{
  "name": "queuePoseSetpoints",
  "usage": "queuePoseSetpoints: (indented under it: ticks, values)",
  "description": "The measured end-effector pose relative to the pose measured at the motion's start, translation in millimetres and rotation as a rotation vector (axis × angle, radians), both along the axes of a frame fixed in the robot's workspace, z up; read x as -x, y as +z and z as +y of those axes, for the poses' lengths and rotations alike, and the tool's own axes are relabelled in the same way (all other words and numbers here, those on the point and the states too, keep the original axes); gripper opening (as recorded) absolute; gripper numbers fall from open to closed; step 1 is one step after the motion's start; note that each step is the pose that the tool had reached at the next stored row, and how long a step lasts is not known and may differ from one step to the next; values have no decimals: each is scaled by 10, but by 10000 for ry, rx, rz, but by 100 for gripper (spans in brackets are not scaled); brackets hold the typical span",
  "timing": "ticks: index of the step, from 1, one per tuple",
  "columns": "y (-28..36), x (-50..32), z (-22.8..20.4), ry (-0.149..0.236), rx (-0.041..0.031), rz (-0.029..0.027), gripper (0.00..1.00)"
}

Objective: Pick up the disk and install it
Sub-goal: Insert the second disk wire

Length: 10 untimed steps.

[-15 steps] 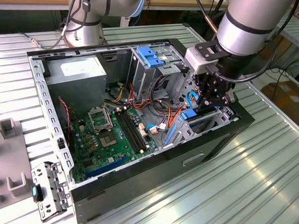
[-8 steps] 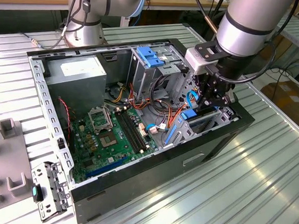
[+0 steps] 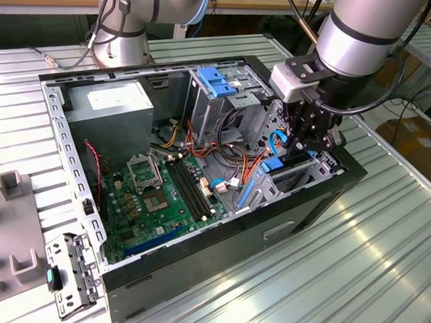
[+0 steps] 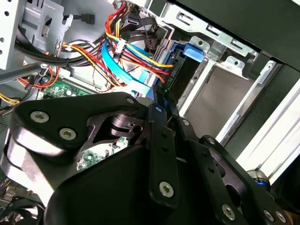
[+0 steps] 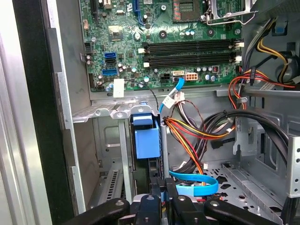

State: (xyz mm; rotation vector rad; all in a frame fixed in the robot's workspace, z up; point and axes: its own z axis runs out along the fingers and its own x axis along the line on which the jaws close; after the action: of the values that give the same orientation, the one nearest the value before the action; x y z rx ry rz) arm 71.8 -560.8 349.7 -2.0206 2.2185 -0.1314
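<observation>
Inside the open computer case, the gripper stands at about 3 o'clock in the exterior view, its fingers closed narrow on the edge of the disk. That disk sits on edge, blue rail outward, partly down in the drive bay beside the cables. Installation is in hand; seating it likely needs a straight, steady push.

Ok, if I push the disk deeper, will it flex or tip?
Probably stiff: the disk looks like a rigid slab. Its blue plastic rail sits between bay walls, so it should slide, not tip. The loose blue cable nearby might snag.
</observation>
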Motion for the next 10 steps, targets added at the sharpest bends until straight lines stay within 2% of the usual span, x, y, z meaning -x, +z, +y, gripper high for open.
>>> queuePoseSetpoints:
  ticks: [6,10]
  values:
    - [4,-2,0,0,0,0,16]
    - [4,-2,-18,26,2,1,16]
